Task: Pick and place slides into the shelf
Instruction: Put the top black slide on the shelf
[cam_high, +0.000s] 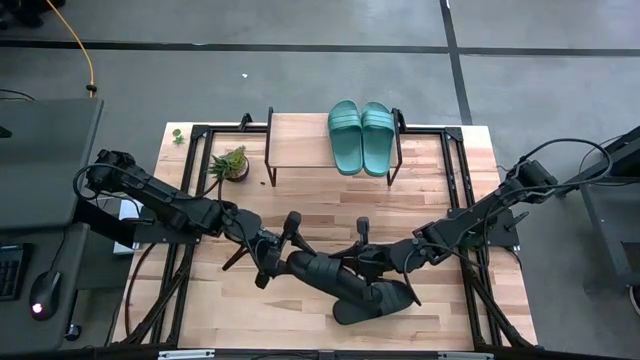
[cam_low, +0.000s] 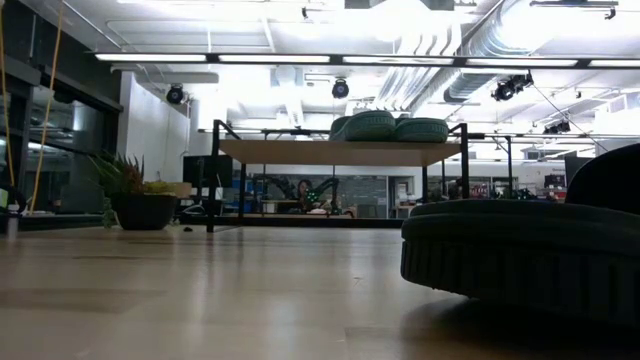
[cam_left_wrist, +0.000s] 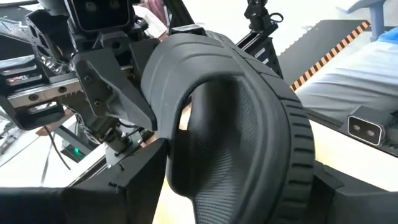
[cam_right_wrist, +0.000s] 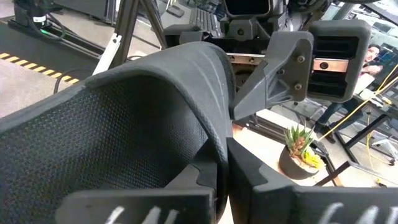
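A black slide (cam_low: 530, 255) fills the near right of the low view, resting on the wooden surface (cam_low: 200, 300), its far end cut off by the picture's edge. From above, two black slides show near the front of the surface: one (cam_high: 330, 272) held between the two hands, the other (cam_high: 378, 300) lying flat just under and beside the right hand (cam_high: 372, 262).

The left hand (cam_high: 282, 250) grips the held slide at one end; in its wrist view the slide (cam_left_wrist: 242, 118) stands on edge, sole and ribbed strap filling the picture, with a dark finger (cam_left_wrist: 130, 186) against its side. The right hand grips the edge of its strap; its wrist view shows the textured footbed and curved strap (cam_right_wrist: 124, 124) close up, pinched by its fingers (cam_right_wrist: 273, 193), with the left hand's body (cam_right_wrist: 292, 62) just beyond the slide. How far each hand's fingers reach around the slide is hidden by the slide itself.

The shelf (cam_high: 300, 140) stands well beyond both hands at the far edge of the surface. The two teal-green slides (cam_high: 361, 136) lie side by side on its plank, at the end nearer the right hand. A small potted plant (cam_high: 232, 163) sits beside the shelf, beyond the left hand.
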